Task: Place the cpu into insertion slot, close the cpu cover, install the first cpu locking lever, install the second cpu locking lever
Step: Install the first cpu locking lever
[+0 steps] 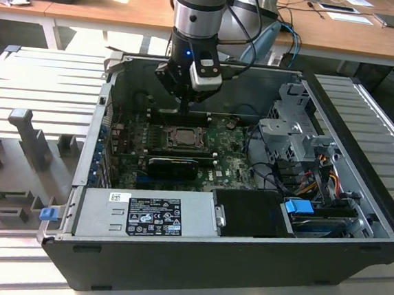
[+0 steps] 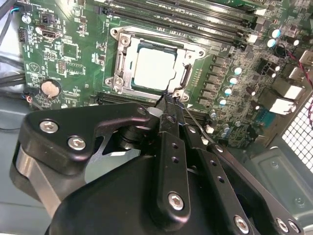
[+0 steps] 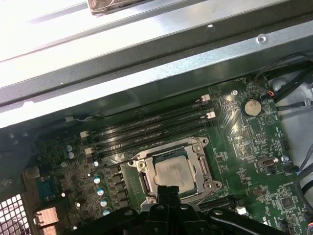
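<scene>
Our jaws are pinched narrow, holding nothing, at the cover's (image 2: 121, 68) edge beside the cpu (image 2: 154, 68); slipping off the thin lever (image 2: 193, 117), we judge, could gouge the board (image 2: 73, 49).

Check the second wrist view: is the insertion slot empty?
No, the pale silver cpu lies flat inside the insertion slot, with the metal cpu cover framing it.

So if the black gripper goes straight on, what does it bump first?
Probably the near edge of the thin silver-grey metal cpu cover around the pale square cpu; depth is unclear.
</scene>
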`<state>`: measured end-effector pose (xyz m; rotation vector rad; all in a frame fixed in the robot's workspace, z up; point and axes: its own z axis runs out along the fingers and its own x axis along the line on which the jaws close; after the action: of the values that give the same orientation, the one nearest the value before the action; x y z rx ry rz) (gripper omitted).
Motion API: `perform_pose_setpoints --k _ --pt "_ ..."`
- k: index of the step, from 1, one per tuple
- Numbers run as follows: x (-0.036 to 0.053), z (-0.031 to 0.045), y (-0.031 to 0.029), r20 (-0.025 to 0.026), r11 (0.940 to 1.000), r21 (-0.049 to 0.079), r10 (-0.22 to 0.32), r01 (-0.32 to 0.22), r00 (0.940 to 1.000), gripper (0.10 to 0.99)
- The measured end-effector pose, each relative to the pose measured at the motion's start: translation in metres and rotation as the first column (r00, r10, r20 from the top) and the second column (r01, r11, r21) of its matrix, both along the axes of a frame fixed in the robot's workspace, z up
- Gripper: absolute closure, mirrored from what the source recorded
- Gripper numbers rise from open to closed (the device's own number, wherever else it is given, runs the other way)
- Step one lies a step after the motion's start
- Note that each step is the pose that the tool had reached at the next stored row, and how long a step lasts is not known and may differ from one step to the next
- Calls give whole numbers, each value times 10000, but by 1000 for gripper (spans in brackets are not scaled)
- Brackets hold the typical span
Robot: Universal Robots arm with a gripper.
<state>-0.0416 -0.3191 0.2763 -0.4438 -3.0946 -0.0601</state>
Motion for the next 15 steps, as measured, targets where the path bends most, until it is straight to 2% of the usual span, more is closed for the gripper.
perform_pose_setpoints --k 8,15 --pt "0 -1 0 4 9976 1 694 -694 9976 980" --pt "0 0 0 33 9909 -2 1348 -1348 9909 980"
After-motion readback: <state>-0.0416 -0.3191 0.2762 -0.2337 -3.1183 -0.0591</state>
